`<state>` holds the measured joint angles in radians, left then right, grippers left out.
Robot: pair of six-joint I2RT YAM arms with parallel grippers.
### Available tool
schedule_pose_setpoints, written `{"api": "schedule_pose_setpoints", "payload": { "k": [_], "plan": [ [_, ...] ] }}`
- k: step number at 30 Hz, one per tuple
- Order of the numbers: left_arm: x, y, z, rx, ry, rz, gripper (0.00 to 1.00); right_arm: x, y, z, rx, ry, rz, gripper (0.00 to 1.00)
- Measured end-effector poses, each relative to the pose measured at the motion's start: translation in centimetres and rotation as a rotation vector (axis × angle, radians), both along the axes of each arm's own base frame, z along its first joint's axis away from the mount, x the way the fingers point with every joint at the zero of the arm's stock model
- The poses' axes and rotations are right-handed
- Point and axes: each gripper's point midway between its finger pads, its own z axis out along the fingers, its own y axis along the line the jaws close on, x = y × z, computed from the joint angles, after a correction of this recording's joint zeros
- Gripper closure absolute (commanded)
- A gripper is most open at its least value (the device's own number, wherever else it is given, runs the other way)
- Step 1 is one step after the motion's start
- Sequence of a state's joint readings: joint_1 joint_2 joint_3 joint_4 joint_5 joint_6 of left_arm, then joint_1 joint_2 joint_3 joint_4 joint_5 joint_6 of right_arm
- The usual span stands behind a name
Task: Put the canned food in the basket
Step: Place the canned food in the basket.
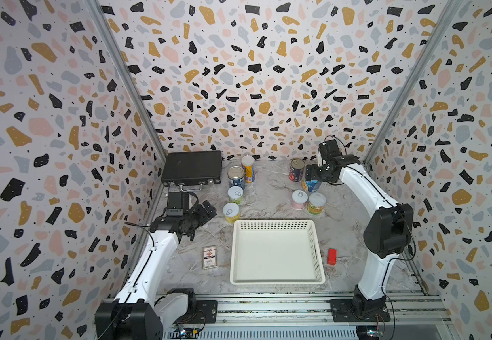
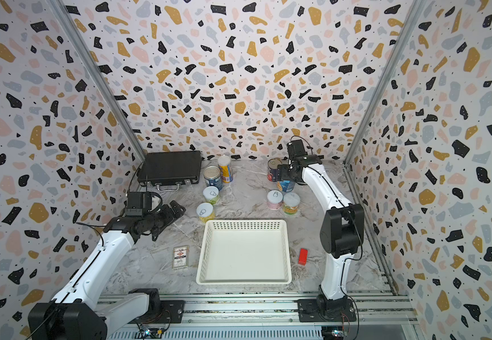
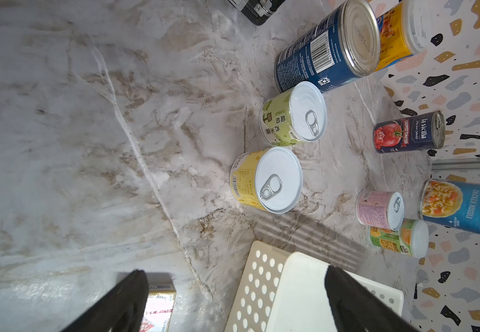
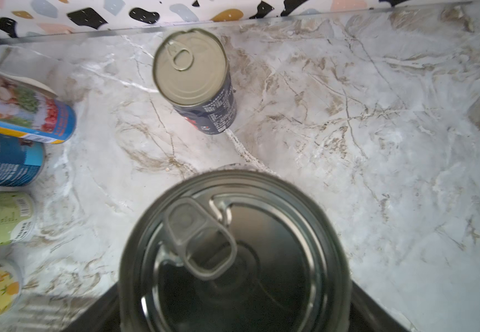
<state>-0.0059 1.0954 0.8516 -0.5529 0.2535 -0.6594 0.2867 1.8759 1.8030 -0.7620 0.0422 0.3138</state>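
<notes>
Right tool (image 1: 315,176) is over the soup can (image 1: 312,185) at the back right, above the counter (image 1: 268,188), jaws straddling the lid. The wrist view shows the can top filling the gap, but I can't tell whether the pads are pressing on the wall. Left tool (image 1: 202,220) is hanging spread and empty near the yellow can (image 1: 231,212).

The other seven cans are still standing on the counter and the basket (image 1: 274,222) is empty, so I'm reading this as the first pick.

Doing it well:
- Centre the can between the jaws before squeezing; a round wall is going to slide out of an off-centre pinch.
- Grab below the top rim, on the straight wall.
- The tomato can (image 1: 296,170) is standing just beside it, so lift straight up before swinging forward.
- The pink can (image 1: 299,199) and the green-and-orange can (image 1: 316,203) are sitting between this can and the basket, so carry over them with clearance.
- Set it down upright near a basket corner, leaving room for the other seven.

Materials:
- Soup can: rigid metal cylinder, glossy blue label, shiny ringed lid with a pull tab. Probably slick.
- Short cans: white pull-tab lids, printed labels.
- Basket: shallow white plastic rectangle, perforated sides, smooth solid floor. Likely light enough to shift if bumped.
- Counter: flat, marble pattern.
</notes>
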Motion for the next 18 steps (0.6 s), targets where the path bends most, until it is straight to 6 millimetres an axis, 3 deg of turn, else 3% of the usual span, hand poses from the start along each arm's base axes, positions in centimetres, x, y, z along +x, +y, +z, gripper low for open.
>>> {"api": "schedule_pose_setpoints", "payload": {
  "k": [6, 9, 12, 18],
  "plan": [
    [0.0, 0.0, 0.0, -0.002, 0.001, 0.003, 0.00, -5.8, 2.4, 4.4, 0.023, -0.047, 0.082, 0.90],
    [0.0, 0.0, 0.1, -0.004, -0.001, 0.005, 0.00, -9.4, 4.0, 5.4, 0.032, -0.072, 0.145, 0.90],
    [0.0, 0.0, 0.2, -0.004, -0.007, 0.005, 0.00, -12.9, 5.3, 4.9, 0.034, -0.065, 0.211, 0.91],
    [-0.1, 0.0, 0.4, -0.005, -0.011, 0.006, 0.00, -18.4, 6.2, 0.9, 0.007, 0.018, 0.306, 0.92]
  ]
}}
